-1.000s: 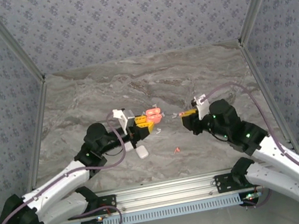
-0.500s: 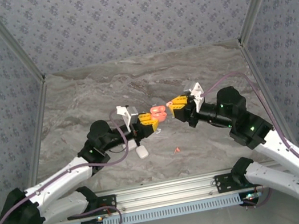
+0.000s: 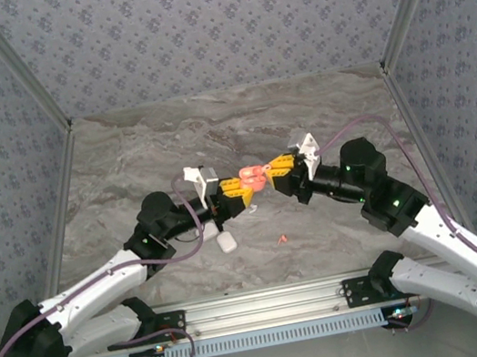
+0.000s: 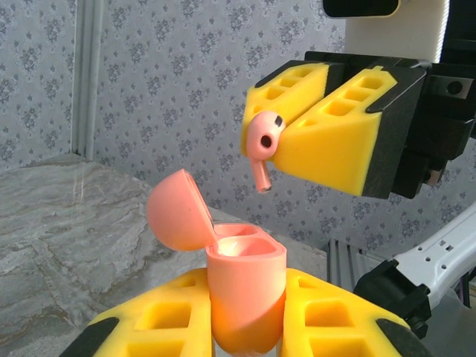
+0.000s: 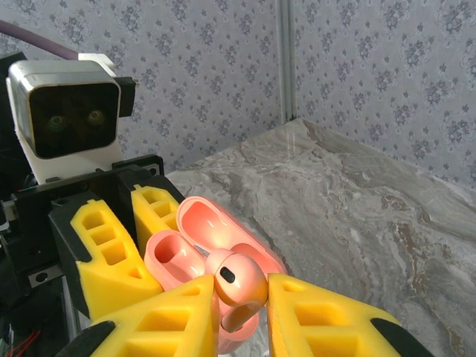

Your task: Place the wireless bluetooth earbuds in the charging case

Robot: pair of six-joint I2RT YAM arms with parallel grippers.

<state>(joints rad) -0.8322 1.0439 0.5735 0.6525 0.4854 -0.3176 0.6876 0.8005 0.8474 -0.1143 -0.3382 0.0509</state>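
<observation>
My left gripper (image 3: pixel 242 187) is shut on a pink-orange charging case (image 4: pixel 245 286), held upright above the table. Its lid (image 4: pixel 178 210) is flipped open to the left and both wells look empty. My right gripper (image 3: pixel 274 169) is shut on one orange-red earbud (image 4: pixel 262 141) by its head, stem pointing down. The earbud hangs a short way above and just right of the open case. In the right wrist view the earbud (image 5: pixel 239 281) sits between my yellow fingers, with the case (image 5: pixel 175 256) right behind it. A second orange-red earbud (image 3: pixel 281 238) lies on the table.
A small white case (image 3: pixel 226 242) lies on the marble table (image 3: pixel 123 153) below the left gripper. Patterned walls close the back and both sides. A metal rail (image 3: pixel 261 308) runs along the near edge.
The right gripper has risen and swung left with the earbud, up to the open case. The left gripper has shifted the case slightly right and up.
</observation>
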